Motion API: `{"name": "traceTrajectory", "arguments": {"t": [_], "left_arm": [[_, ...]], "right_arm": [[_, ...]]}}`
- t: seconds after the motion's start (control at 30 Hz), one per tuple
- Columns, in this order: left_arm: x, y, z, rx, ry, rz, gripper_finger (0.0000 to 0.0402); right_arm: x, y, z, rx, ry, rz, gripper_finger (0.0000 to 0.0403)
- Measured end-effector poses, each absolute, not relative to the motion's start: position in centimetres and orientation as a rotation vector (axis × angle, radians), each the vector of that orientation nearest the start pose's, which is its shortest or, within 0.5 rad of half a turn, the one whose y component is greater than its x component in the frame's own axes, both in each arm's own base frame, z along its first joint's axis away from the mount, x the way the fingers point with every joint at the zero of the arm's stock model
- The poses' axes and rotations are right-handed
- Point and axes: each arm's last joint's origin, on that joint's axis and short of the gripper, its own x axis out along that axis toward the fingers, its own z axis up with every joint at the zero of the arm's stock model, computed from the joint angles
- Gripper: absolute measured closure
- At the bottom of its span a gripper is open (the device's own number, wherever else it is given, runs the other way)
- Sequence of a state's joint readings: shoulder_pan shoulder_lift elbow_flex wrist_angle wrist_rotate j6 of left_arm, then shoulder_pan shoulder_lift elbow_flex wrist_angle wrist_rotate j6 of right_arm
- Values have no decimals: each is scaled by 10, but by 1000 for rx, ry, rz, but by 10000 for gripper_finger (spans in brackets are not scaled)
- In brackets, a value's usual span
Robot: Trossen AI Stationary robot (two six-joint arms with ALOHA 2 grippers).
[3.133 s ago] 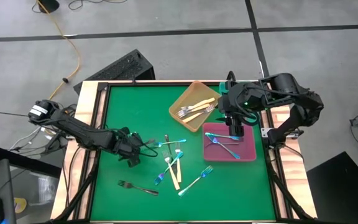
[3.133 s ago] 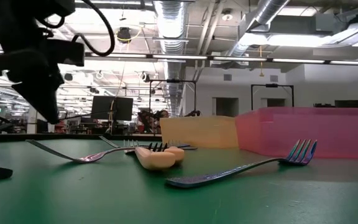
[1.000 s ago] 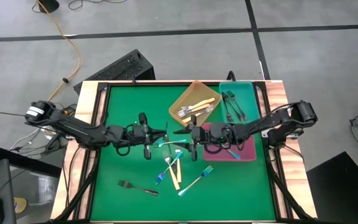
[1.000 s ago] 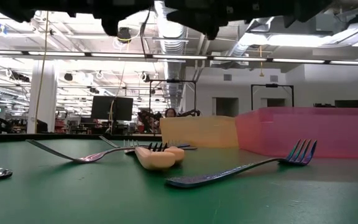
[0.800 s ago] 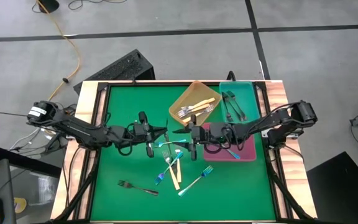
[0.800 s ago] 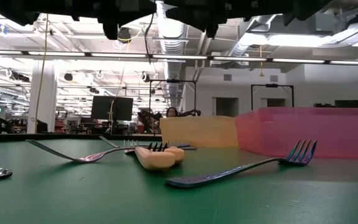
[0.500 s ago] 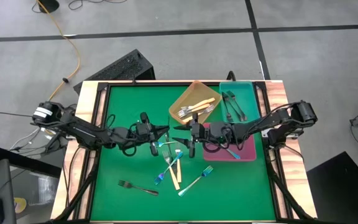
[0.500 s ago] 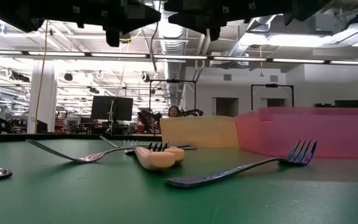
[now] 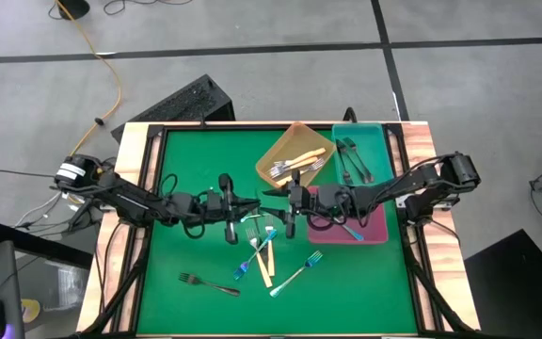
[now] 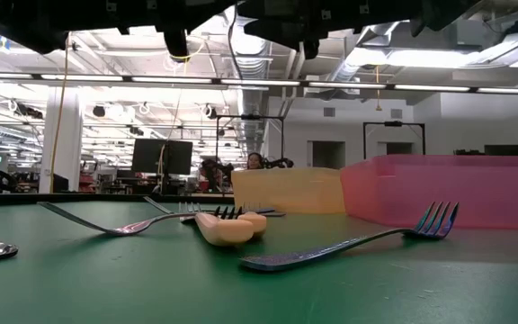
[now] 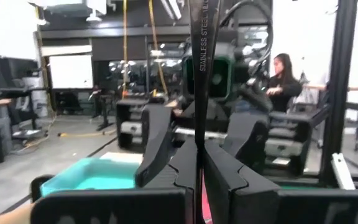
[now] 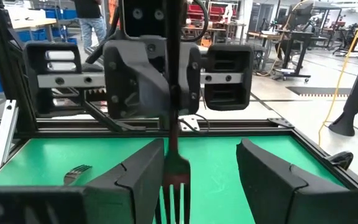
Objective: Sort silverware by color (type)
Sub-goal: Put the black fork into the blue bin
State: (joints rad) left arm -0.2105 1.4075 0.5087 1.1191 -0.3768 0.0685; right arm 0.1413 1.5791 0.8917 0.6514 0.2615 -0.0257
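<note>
While the left gripper (image 9: 248,200) clamps a black fork (image 11: 200,74), the right gripper (image 9: 273,197) brackets it, spread.

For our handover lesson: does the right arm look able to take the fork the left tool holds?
Probably yes: the fork, clamped in the left tool, sits between the open fingers of the right tool, with nothing blocking it.

Both arms are stretched level toward mid-worktop; the left tool (image 9: 245,203) is clamped, the right tool (image 9: 273,195) spread.
</note>
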Motion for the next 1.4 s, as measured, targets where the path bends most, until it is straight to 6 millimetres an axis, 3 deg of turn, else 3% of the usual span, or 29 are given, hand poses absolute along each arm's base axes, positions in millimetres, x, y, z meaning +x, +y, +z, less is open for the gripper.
{"name": "traceTrajectory", "arguments": {"t": [0.27,0.9,1.1,1.4], "left_arm": [[271,-36,235,-13,-204,153,401],[278,-36,243,15,-199,91,401],[279,-35,243,8,-203,94,401],[279,-35,242,2,-195,93,401]], "right_arm": [[343,41,255,-30,35,-119,180],[343,43,255,-31,37,-90,187],[343,43,255,-34,39,-89,238],[343,43,255,-38,37,-84,352]]}}
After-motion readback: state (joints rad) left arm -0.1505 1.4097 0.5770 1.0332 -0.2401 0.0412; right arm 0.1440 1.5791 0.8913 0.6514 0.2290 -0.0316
